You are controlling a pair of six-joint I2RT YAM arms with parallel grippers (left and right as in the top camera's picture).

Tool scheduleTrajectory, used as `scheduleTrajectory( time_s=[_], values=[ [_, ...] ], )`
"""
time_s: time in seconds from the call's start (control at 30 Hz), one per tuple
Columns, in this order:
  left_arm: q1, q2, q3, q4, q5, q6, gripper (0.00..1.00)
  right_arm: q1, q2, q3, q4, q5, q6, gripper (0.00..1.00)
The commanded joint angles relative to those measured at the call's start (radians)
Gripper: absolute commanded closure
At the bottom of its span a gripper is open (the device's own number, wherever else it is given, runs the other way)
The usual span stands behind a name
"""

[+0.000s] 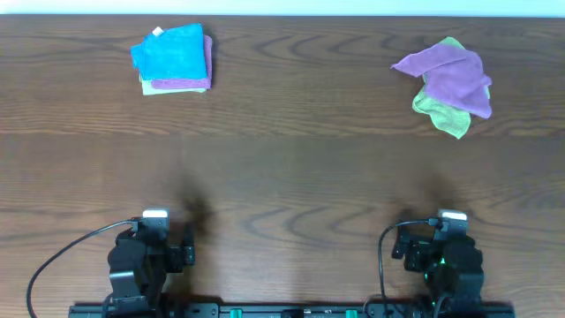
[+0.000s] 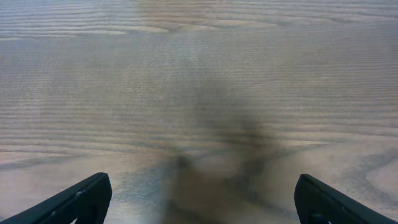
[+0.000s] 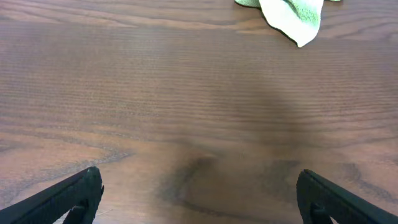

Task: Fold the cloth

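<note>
A crumpled purple cloth (image 1: pixel 448 75) lies on a crumpled green cloth (image 1: pixel 444 113) at the far right of the table. A corner of the green cloth shows at the top of the right wrist view (image 3: pixel 291 17). A folded stack with a blue cloth (image 1: pixel 169 51) on top, over pink and pale green ones, sits at the far left. My left gripper (image 1: pixel 155 221) is open and empty near the front edge, its fingers wide apart in its wrist view (image 2: pixel 202 199). My right gripper (image 1: pixel 450 221) is open and empty near the front edge, fingers wide apart (image 3: pixel 199 196).
The wooden table (image 1: pixel 291 168) spans the view. A black rail (image 1: pixel 291 311) with the arm bases runs along the front edge. Cables loop beside each arm base.
</note>
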Motion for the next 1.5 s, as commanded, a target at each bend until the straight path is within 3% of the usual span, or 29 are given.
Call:
scheduleTrajectory(
  time_s=[0.0, 1.17, 1.47],
  values=[
    [-0.005, -0.008, -0.003, 0.000, -0.004, 0.018, 0.05, -0.008, -0.011, -0.015, 0.000, -0.008, -0.010, 0.01],
    [-0.005, -0.008, -0.003, 0.000, -0.004, 0.018, 0.05, -0.009, -0.011, -0.015, 0.008, 0.004, -0.008, 0.01],
    [-0.005, -0.008, -0.003, 0.000, -0.004, 0.018, 0.05, -0.028, 0.119, 0.093, 0.056, 0.016, 0.174, 0.01]
  ],
)
